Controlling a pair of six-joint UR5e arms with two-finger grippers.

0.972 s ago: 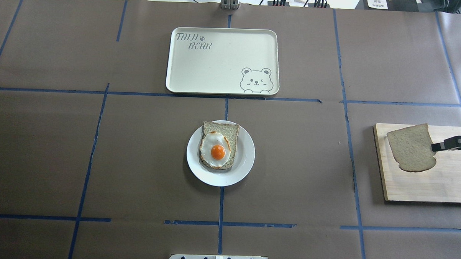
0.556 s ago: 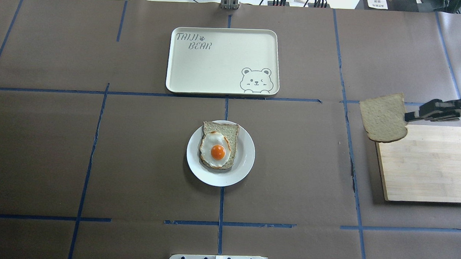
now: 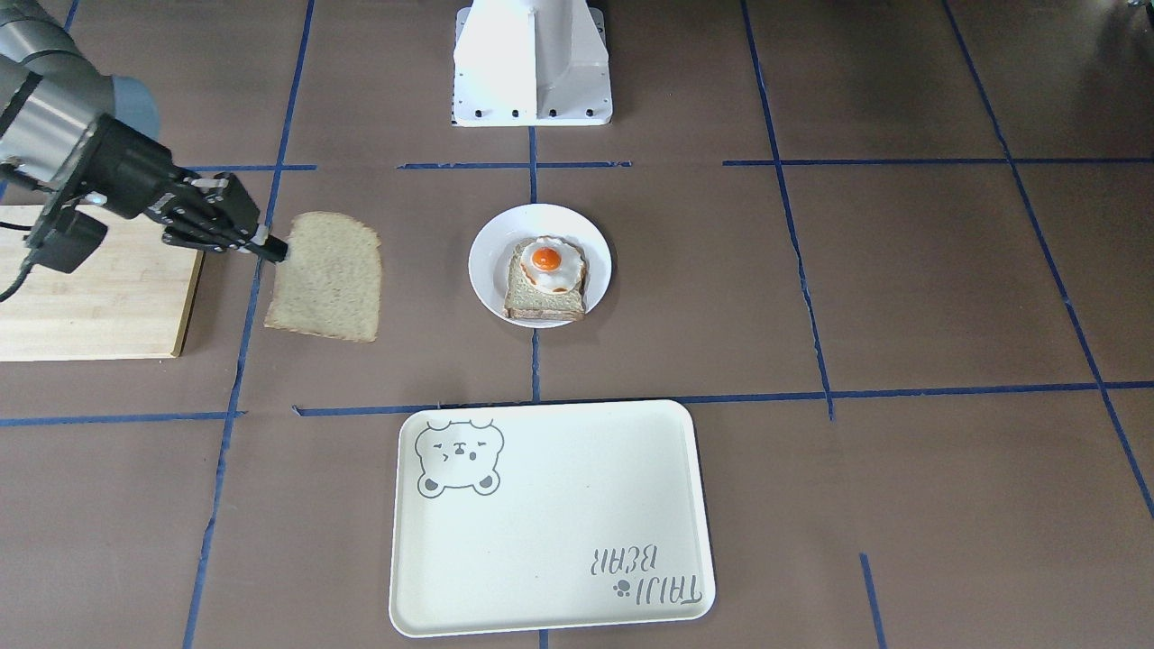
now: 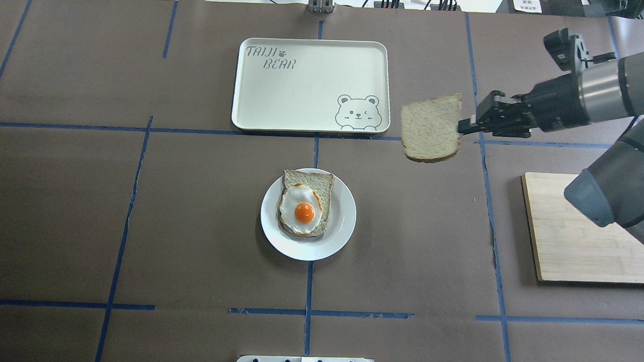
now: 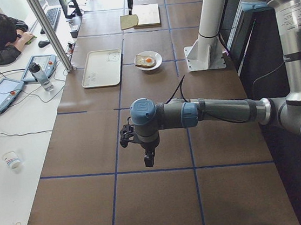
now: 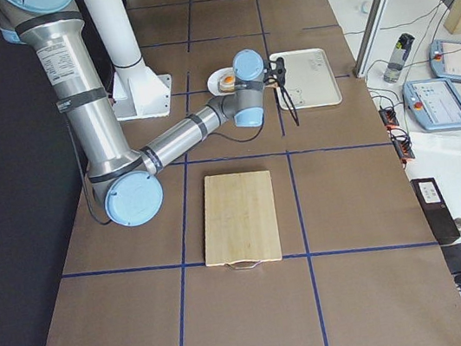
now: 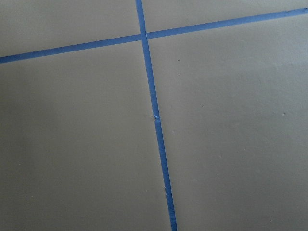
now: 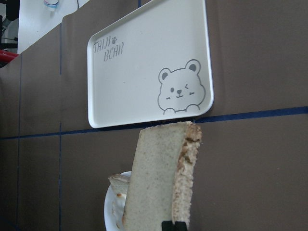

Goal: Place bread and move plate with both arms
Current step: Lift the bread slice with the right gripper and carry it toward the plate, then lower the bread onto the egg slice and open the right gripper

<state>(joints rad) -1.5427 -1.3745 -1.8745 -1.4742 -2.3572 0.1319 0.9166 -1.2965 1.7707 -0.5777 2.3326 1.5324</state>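
Brown paper covers the worktop (image 4: 192,224), and blue tape (image 4: 308,287) divides it into squares. The plate (image 4: 344,224) sits in the middle, in front of the robot's base. It holds one slice with a fried egg (image 4: 304,210) on top.

Beyond the plate, on the side away from the robot, lies a cream tray (image 4: 304,89) with a bear drawing, and I see nothing in it. Well apart from the plate, on the robot's right, is a wooden board (image 4: 582,243), and nothing lies on it.

The bread (image 4: 431,128) hangs in the air on the right of the plate and a little beyond it, between the plate and the board, near the tray's corner. The right arm (image 4: 582,99) carries it. Its jaws are closed tight on one edge of the slice, and the rest sticks out freely toward the plate. I cannot tell exactly how much the slice is tilted.

I judge that the step in hand is bringing the bread to the plate. The next move needs the slice to come over the egg, turn flat, line up with the slice below and go down softly before the jaws let go.

The left arm (image 5: 194,113) hangs high over the worktop, well apart from the plate. I cannot tell if its jaws are open. For moving the plate, probably to the tray, it must first come close.
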